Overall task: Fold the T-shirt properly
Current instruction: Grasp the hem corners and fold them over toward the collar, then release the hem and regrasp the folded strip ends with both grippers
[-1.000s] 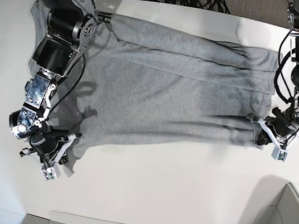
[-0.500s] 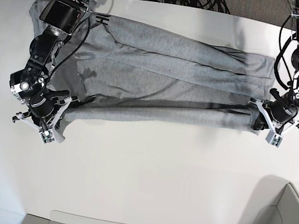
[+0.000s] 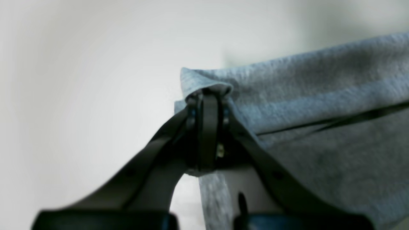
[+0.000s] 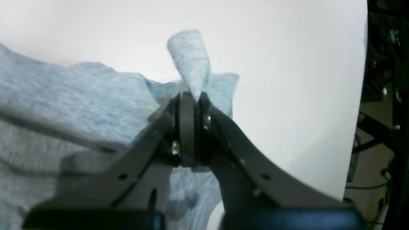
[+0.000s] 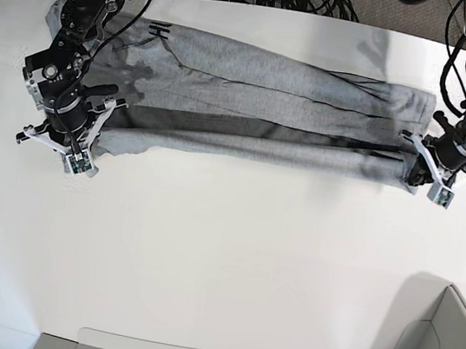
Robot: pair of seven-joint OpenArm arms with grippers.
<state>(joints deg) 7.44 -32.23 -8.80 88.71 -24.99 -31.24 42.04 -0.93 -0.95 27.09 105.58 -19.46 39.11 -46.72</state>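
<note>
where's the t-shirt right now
In the base view the T-shirt lies as a long band across the far part of the white table, stretched between the right pincer and left pincer.

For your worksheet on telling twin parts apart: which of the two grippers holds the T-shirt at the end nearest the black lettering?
The right gripper, on the base view's left. The lettering sits at that end of the T-shirt; the left gripper pinches the plain far end.

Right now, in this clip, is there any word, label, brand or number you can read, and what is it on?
"H": one black block capital on the T-shirt, at its far corner in the base view, near the right end effector; whatever else is printed there is folded under and hidden.
Both wrist views: plain grey cloth only, no lettering.
No other readable text or labels.
</note>
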